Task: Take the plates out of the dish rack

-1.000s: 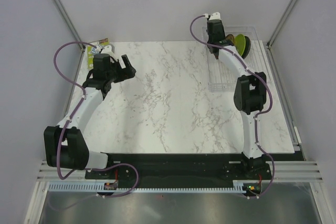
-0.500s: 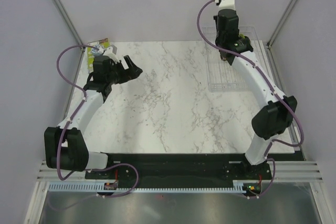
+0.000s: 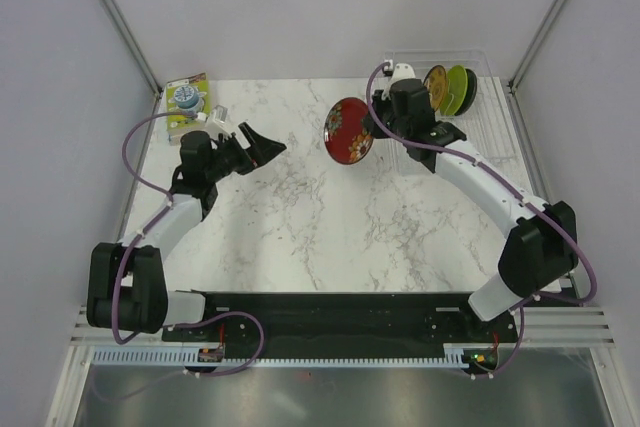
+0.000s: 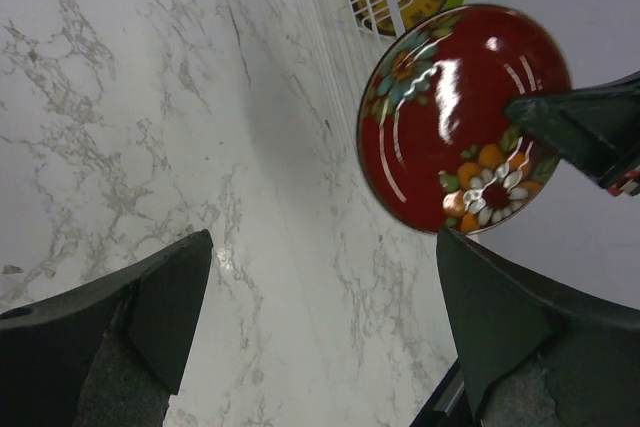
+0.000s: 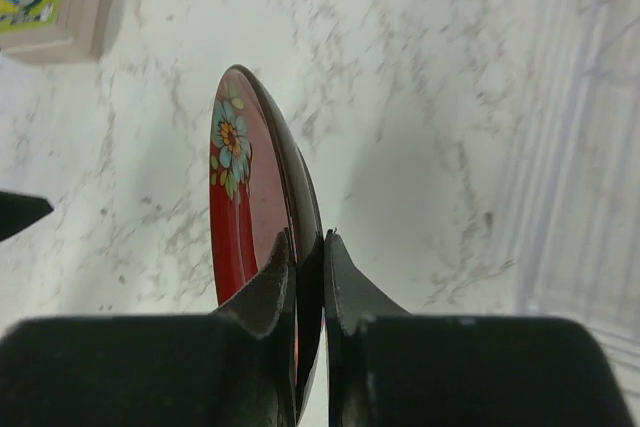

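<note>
- red plate (image 3: 350, 131) w/ flowers: out of the rack, held upright on its edge in the air above the table, betw. the table's centre and the rack. painted face turned toward the left arm.
- table (image 3: 300, 232): white marble look w/ grey veins. the plate does not touch it.
- room: pale grey walls (image 3: 300, 7) on 3 sides, slanted metal posts (image 3: 112, 12) at the far corners.
- right gripper (image 5: 305, 247): fingers almost together, pinched on the red plate's rim, 1 finger on each face.
- left gripper (image 3: 262, 145): fingers spread wide, holding nothing, touching nothing. it hangs above the table's left-centre, pointed at the plate but apart from it; in the left wrist view the plate sits above the right fingertip, farther off.
- dish rack (image 3: 482, 137): clear, at the table's far-right corner, just behind the right wrist.
- in the rack, far end: 3 plates on edge, side by side, i.e. mustard-yellow plate w/ dark pattern (image 3: 435, 85), lime green plate (image 3: 461, 87) just right of it and dark plate right of the green one.
- flat box (image 3: 186, 102) w/ blue-white picture: lies at the far-left corner, well apart from the plate.
</note>
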